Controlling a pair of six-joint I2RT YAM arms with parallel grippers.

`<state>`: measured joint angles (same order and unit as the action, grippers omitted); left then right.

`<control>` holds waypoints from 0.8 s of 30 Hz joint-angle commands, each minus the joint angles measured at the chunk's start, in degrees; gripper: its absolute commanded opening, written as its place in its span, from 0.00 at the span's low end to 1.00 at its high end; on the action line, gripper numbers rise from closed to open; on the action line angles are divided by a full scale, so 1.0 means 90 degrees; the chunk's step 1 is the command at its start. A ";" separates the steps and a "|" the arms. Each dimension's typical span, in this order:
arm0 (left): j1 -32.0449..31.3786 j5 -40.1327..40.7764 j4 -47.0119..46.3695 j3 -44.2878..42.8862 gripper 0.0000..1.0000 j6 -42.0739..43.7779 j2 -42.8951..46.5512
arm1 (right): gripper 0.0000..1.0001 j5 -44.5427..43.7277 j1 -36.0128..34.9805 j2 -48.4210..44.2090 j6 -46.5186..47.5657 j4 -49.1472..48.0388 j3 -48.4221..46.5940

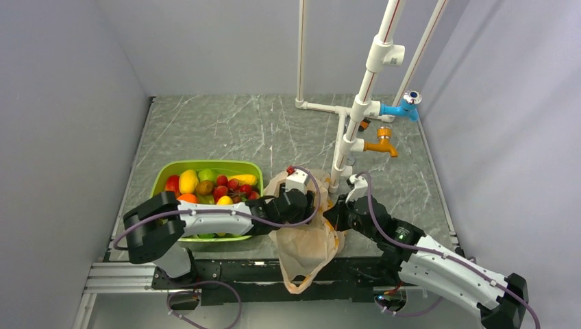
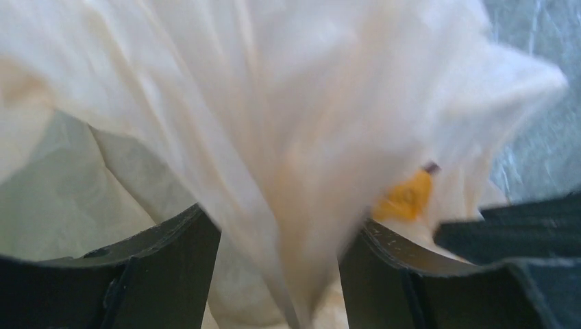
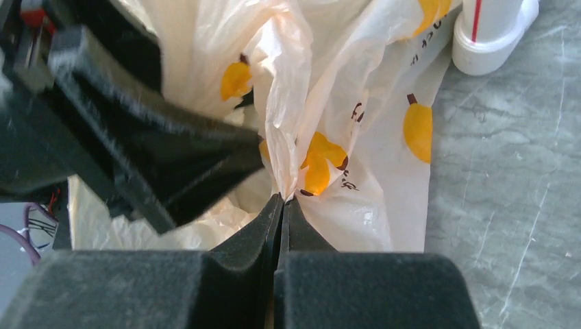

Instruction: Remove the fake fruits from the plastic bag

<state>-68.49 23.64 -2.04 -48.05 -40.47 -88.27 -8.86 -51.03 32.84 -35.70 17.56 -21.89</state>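
Count, top view:
- plastic bag [image 1: 308, 248]: 1
- green tub [image 1: 163, 179]: 1
- fake fruits [image 1: 204, 187] in tub: at least ten, heaped, exact number not readable
- taps: 2, blue tap [image 1: 401, 108] and orange tap [image 1: 381, 145]
- arms: 2, left arm [image 1: 205, 221] and right arm [image 1: 445, 271]

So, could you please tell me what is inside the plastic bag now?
No fruit shows inside the plastic bag. The left end effector straddles a fold of its film; the right end effector pinches another fold. Crumpled film hides whatever lies deeper.
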 commanded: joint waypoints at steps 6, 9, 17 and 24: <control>0.0469 0.0478 -0.1936 -0.0322 0.69 0.0577 -0.0922 | 0.00 -0.0272 -0.0013 -0.0201 -0.0242 0.0250 -0.0089; 0.0528 0.0417 -0.2233 -0.0473 0.67 0.0666 -0.1207 | 0.00 -0.0335 -0.0008 -0.0191 -0.0204 0.0159 -0.0225; 0.0548 0.0557 -0.3396 -0.0249 0.48 0.1047 -0.1517 | 0.00 -0.0692 -0.0011 -0.0296 -0.0193 0.0178 -0.0565; 0.0608 0.0781 -0.3688 -0.0422 0.49 0.1260 -0.2050 | 0.00 -0.0784 -0.0011 -0.0374 -0.0154 0.0278 -0.0716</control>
<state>-63.64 28.27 -30.24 -50.39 -30.79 -104.57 -14.66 -51.03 30.37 -37.52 20.16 -25.54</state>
